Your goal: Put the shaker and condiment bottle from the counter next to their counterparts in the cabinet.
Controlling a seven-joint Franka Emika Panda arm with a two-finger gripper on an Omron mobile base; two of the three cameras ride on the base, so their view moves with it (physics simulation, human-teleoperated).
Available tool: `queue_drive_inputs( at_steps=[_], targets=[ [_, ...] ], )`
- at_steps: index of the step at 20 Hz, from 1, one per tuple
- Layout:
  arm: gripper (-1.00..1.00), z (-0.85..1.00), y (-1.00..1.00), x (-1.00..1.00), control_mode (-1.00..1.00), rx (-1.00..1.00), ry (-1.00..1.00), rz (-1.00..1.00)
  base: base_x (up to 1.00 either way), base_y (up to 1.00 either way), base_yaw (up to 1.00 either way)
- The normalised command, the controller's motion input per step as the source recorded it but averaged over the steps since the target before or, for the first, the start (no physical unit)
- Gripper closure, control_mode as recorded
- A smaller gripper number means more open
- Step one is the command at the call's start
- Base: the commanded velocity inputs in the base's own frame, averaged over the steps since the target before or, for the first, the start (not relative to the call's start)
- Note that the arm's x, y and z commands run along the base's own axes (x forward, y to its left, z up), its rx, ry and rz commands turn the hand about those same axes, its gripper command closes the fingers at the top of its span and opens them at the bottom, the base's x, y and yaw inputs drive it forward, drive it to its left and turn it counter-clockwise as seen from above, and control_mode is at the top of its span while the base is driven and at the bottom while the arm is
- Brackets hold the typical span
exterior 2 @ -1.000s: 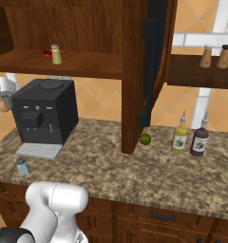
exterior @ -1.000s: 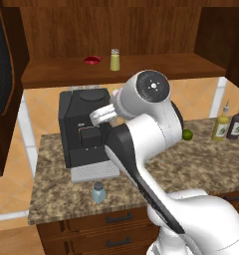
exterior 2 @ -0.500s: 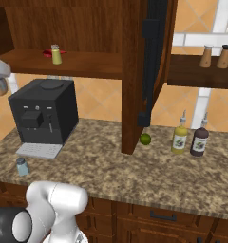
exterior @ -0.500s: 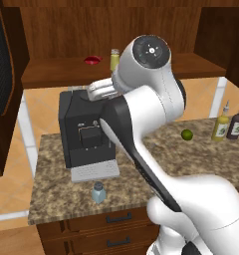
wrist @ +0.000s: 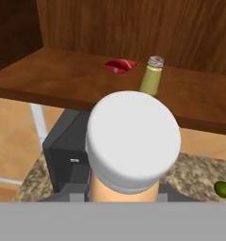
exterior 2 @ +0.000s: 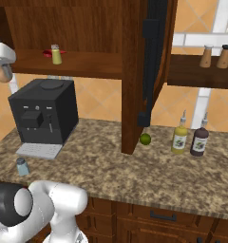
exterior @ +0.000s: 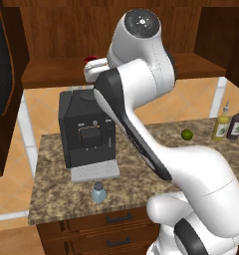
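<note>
My gripper (exterior 2: pixel 0 60) is shut on the condiment bottle (wrist: pixel 126 141), a peach-orange bottle whose white cap faces the hand view. It hangs in the air in front of the cabinet shelf (wrist: pixel 44 80), above the black machine. On that shelf stand the counterparts, a yellow-green shaker (wrist: pixel 151 77) and a flat red item (wrist: pixel 119 66). The pale blue-grey shaker (exterior: pixel 98 192) stands on the granite counter (exterior: pixel 57 199) in front of the machine's tray. In the left base view my own arm hides most of the hand.
A black coffee machine (exterior: pixel 86 129) sits on the counter under the shelf. A lime (exterior 2: pixel 145 138), an olive-yellow bottle (exterior 2: pixel 179 135) and a dark brown bottle (exterior 2: pixel 199 139) stand to the right. A dark cabinet panel (exterior 2: pixel 144 71) rises there, with two shakers (exterior 2: pixel 214 56) on a side shelf.
The arm has risen and swung up, lifting the held bottle from beside the machine to the height of the cabinet shelf. The shaker on the counter has stayed put.
</note>
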Motion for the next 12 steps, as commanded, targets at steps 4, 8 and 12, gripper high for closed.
queue_drive_inputs(
  at_steps=[4,8,12],
  targets=[
    [1.00,0.00,0.00,0.61,-1.00,0.00,0.00,0.00,0.00,0.00,0.00],
    [1.00,0.00,0.00,0.59,-1.00,0.00,0.00,0.00,0.00,0.00,0.00],
    [1.00,0.00,0.00,0.59,-1.00,0.00,0.00,0.00,0.00,0.00,0.00]
  ],
)
